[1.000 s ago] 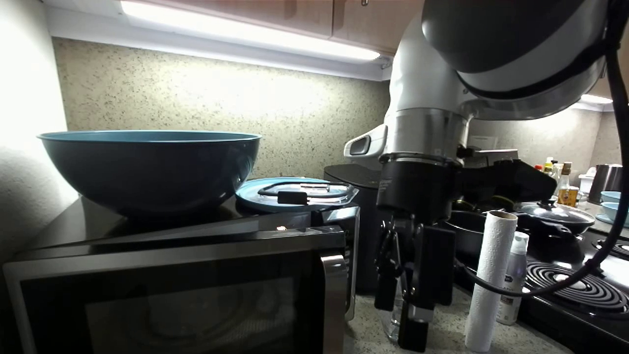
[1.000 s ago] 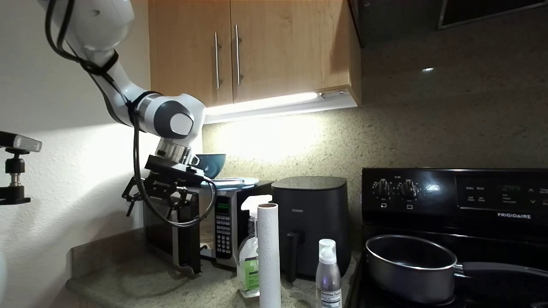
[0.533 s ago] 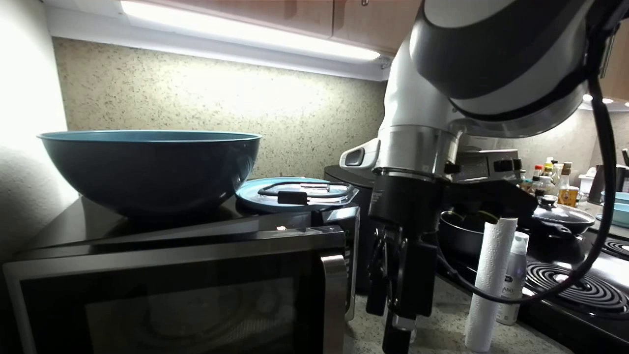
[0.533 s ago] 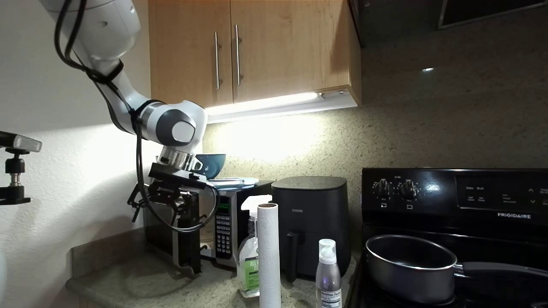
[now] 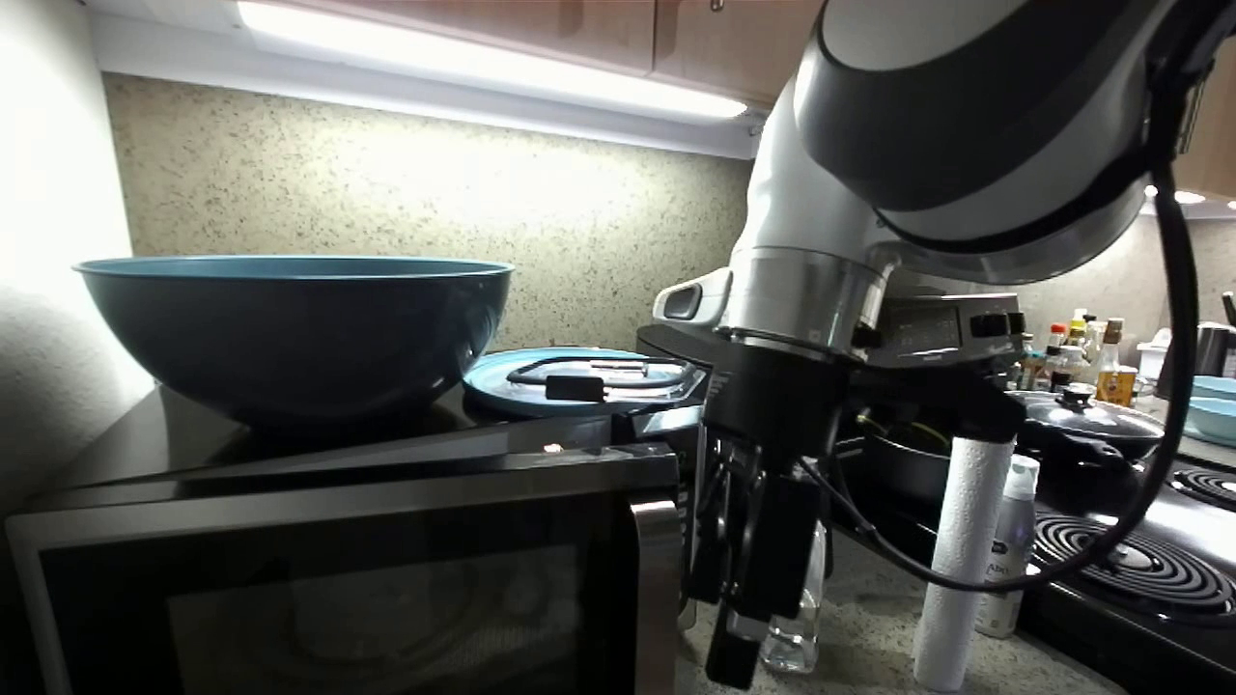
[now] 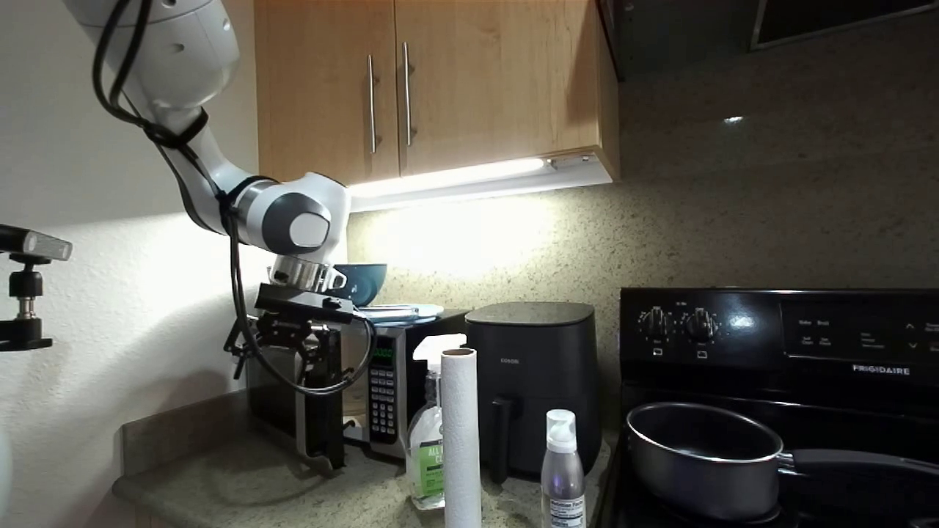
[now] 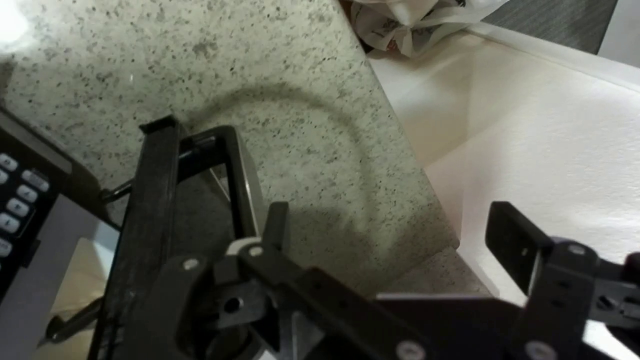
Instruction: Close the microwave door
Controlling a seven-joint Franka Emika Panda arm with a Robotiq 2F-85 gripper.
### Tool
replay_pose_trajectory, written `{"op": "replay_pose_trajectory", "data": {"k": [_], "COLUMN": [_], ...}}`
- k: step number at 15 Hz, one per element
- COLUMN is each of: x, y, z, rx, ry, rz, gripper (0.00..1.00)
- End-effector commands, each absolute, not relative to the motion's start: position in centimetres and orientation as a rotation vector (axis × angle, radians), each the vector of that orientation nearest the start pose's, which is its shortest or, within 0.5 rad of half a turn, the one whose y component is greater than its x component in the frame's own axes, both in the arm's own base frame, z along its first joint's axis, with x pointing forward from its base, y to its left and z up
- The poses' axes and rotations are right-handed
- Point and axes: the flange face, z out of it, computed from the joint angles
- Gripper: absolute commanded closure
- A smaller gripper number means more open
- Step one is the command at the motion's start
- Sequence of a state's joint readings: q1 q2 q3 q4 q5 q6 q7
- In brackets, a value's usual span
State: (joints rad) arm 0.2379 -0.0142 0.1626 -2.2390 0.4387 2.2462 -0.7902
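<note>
- Just beside the jaws, the microwave (image 6: 400, 396) door (image 7: 150, 215) stands partway open, its handle (image 7: 248, 185) next to the nearer finger (image 7: 276, 222); whether they touch, I cannot tell.
- The gripper (image 7: 390, 220) holds nothing, its jaws spread wide. Closing calls for a push rather than a grip, so that finger is probably meant to press on the handle's outer side.
- Past the door from the jaws, bare latch hooks (image 7: 119, 191) and the keypad (image 6: 383, 407) show across a gap, so the swing is not yet done.
- Higher than the jaws, a bowl (image 5: 290, 338) and a plate (image 5: 494, 376) sit on top, presumably stored there; their weight may help steady the box.
- In the wrist view the farther finger (image 7: 510, 232) shows beyond the counter (image 7: 300, 150) edge, over a pale surface (image 7: 540, 135), which suggests room to back off.
- Beyond the jaws and the door's free edge, a spray bottle (image 6: 422, 447) and a paper roll (image 6: 460, 440) stand close together; an overlong push could knock the bottle.
</note>
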Motion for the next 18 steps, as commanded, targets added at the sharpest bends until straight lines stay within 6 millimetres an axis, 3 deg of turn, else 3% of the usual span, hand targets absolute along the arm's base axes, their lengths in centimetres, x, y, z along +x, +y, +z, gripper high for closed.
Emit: {"op": "replay_pose_trajectory", "data": {"k": [1,12,18], "x": [48.2,49.2,50.7], "y": [22.3,22.0,21.6], "z": [38.2,39.5,39.9], "rx": [-2.516,-2.526,-2.597], "ry": [-1.242,-1.108,-1.139], "rz": [-0.273,-0.441,-0.791], "gripper": [0.0,0.0,0.0]}}
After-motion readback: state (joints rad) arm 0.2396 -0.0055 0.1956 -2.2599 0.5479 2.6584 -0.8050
